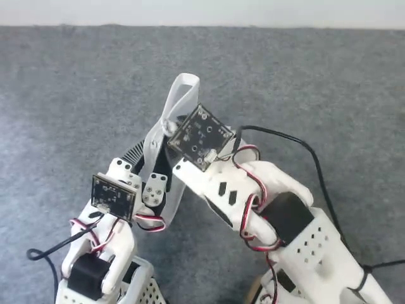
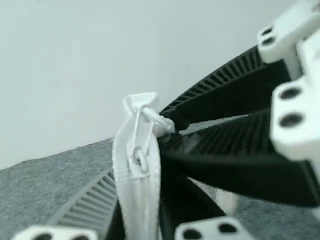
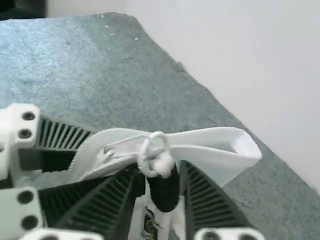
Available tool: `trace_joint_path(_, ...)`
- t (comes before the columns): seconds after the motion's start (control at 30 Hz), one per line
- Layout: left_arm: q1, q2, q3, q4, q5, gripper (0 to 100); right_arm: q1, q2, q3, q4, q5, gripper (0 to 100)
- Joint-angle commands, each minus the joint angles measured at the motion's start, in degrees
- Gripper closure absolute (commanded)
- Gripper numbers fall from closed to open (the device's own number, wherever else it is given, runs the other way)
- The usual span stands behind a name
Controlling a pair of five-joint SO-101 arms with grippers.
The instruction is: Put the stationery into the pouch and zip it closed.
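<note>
1. While the left gripper is clamping the raised pouch, the right gripper is closing on its zipper pull.
2. The zipper is running lengthwise from pull toward left gripper.

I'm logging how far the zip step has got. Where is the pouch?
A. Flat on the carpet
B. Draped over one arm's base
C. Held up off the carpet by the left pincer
C: in the high view the pouch stands up off the carpet, and the wrist views show the left pincer shut on it and the right pincer still closing.
</note>
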Motion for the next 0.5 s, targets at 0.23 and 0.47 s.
trace_joint_path(0.23,0.1,-0.1,0.5,0.4,-0.7,99,5.6,-0.8,-1.1,-6.7,0.0,99.1)
trace_joint_path(0.47,0.4,-0.1,0.5,0.4,-0.7,99,7.1,-6.1,-0.8,-11.3,-0.3,99.1)
